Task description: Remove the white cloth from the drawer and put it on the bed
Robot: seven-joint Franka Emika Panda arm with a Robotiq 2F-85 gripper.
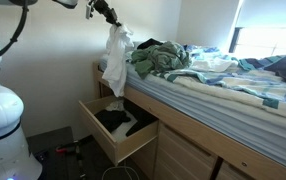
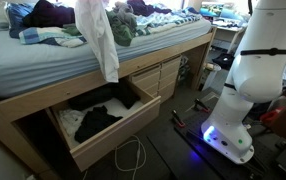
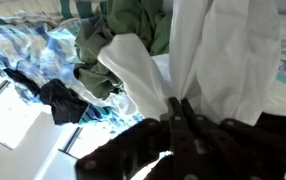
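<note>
Closest to the wrist camera, the black robot gripper is clamped on the top of the soft white fabric cloth, which hangs down from it. In an exterior view the open light wooden drawer is low beneath the hand, with dark clothes inside, and the cloth is clear of it. The bed with the blue striped sheet is beside and below the hand. The removal seems done. What is left is to carry the cloth over the mattress and release it.
</note>
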